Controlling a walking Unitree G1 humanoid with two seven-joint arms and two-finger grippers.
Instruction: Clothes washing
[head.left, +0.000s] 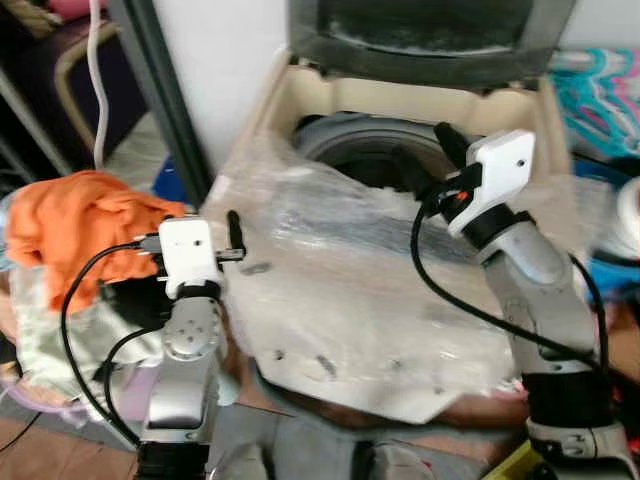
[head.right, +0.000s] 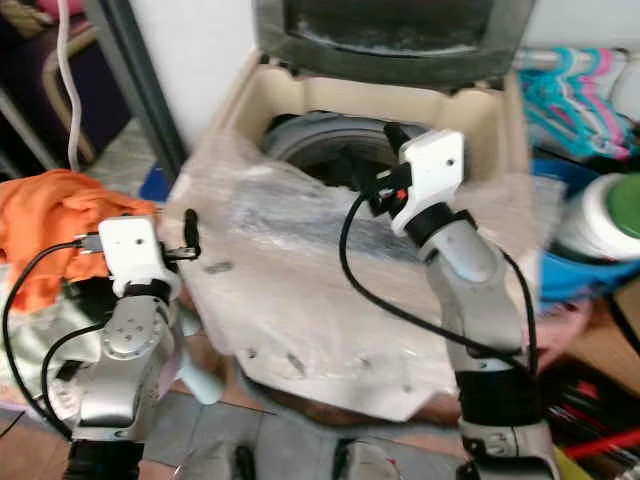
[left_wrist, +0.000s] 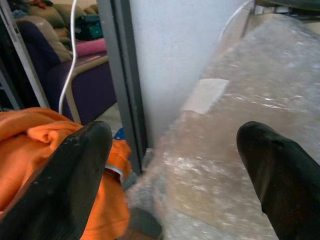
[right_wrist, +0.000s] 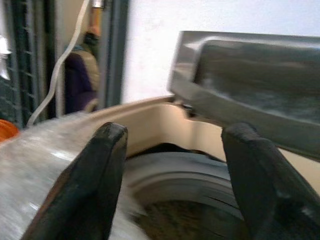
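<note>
One top-loading washing machine (head.left: 400, 110) is seen straight ahead, its lid (head.left: 430, 25) raised upright at the back and its single round drum (head.left: 365, 150) exposed. The cream body is draped in one sheet of clear plastic wrap (head.left: 330, 270), which covers the front and the near part of the top.

One orange garment (head.left: 75, 225) is counted, heaped on a pile of paler laundry (head.left: 45, 330) at the robot's left, beside the machine and apart from the drum. A grey door frame (head.left: 165, 100) and one white cable (head.left: 97, 70) are seen behind the heap. Several plastic hangers (head.right: 570, 90) lie to the right of the machine, and a blue tub (head.right: 575, 270) is seen below them.

Two grippers are in view. The left gripper (left_wrist: 175, 165) is held level between the garment and the wrapped side of the machine; its fingers (left_wrist: 70, 180) are spread wide with nothing between them, one finger being seen against the orange cloth and the other against the plastic, though touch cannot be told. The right gripper (right_wrist: 175, 175) is held above the front edge of the drum opening, pointed toward the lid, its fingers (right_wrist: 87, 185) likewise set wide apart and empty. The garment lies well to the left of the right gripper, with the plastic-covered corner between them.
</note>
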